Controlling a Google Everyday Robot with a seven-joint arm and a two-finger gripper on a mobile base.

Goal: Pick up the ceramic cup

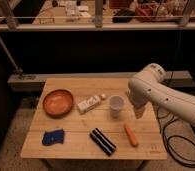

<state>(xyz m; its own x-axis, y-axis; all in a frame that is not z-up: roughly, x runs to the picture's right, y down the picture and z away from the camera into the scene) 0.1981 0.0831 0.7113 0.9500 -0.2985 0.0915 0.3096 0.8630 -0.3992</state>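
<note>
The ceramic cup (116, 105) is small, plain white and tapered, standing upright near the middle right of the wooden table (66, 147). My gripper (139, 110) hangs below the white arm (163, 97), just right of the cup and a little apart from it, over the table's right side. The arm's bulk hides most of the gripper.
An orange-brown bowl (58, 102) sits at the table's left. A white bottle (90, 103) lies left of the cup. A blue object (53, 137), a black striped bar (103, 141) and an orange carrot-like item (131, 135) lie along the front. Cables (183, 145) trail on the floor at right.
</note>
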